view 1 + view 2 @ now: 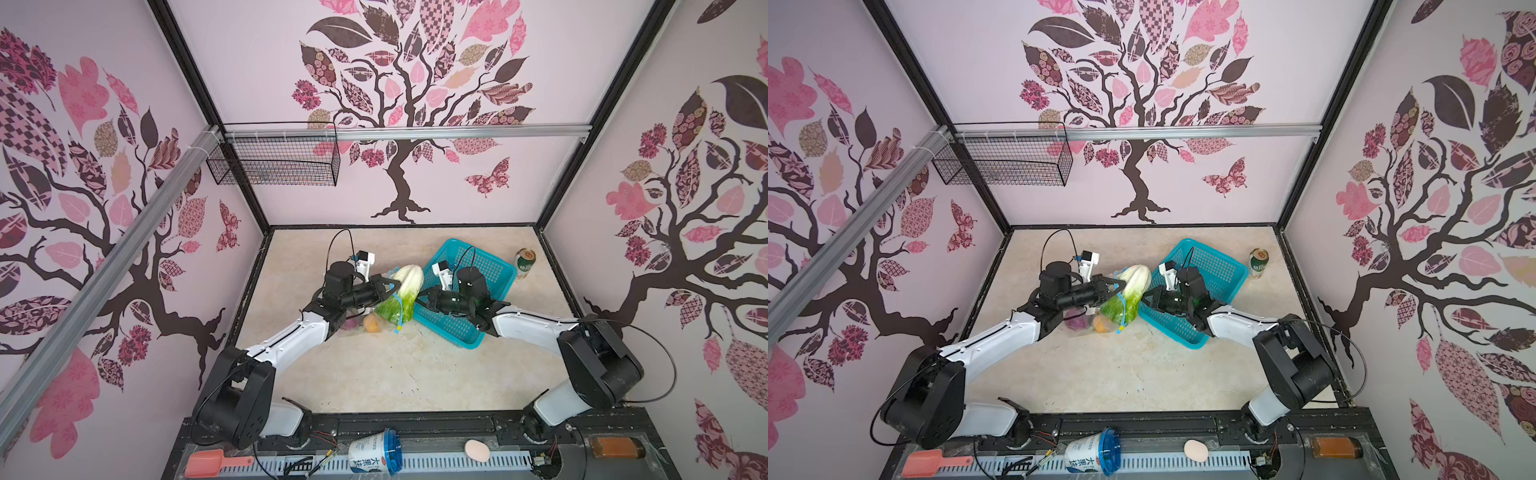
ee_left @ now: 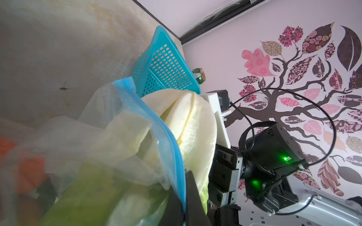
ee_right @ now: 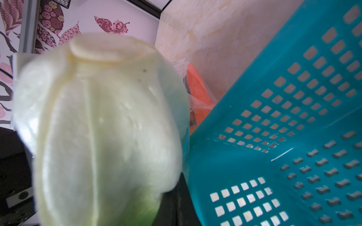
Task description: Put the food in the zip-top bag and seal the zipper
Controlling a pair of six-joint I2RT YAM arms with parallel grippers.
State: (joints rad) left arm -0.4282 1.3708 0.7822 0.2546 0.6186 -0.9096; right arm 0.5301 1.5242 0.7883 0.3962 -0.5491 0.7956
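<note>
The green-white cabbage [image 1: 405, 291] [image 3: 101, 127] stands half inside the clear zip-top bag [image 1: 380, 318], white end sticking out of the mouth. Through the film show a purple onion [image 1: 1076, 319], an orange piece [image 1: 372, 323] and a carrot [image 3: 197, 88]. My left gripper [image 1: 392, 286] [image 2: 185, 195] is shut on the blue zipper [image 2: 172, 148] at the bag's mouth. The yellow slider [image 1: 397, 328] hangs at the strip's near end. My right gripper [image 1: 420, 296] [image 3: 176, 195] is shut on the bag's opposite lip, between cabbage and basket.
The teal mesh basket [image 1: 469, 332] [image 3: 274, 137] lies under my right arm, touching the bag. A green can [image 1: 525, 262] stands at the back right. A black wire basket [image 1: 274, 162] hangs on the rear rail. A cup [image 1: 374, 453], egg-shaped thing [image 1: 477, 450] and scoop [image 1: 208, 462] lie on the front ledge.
</note>
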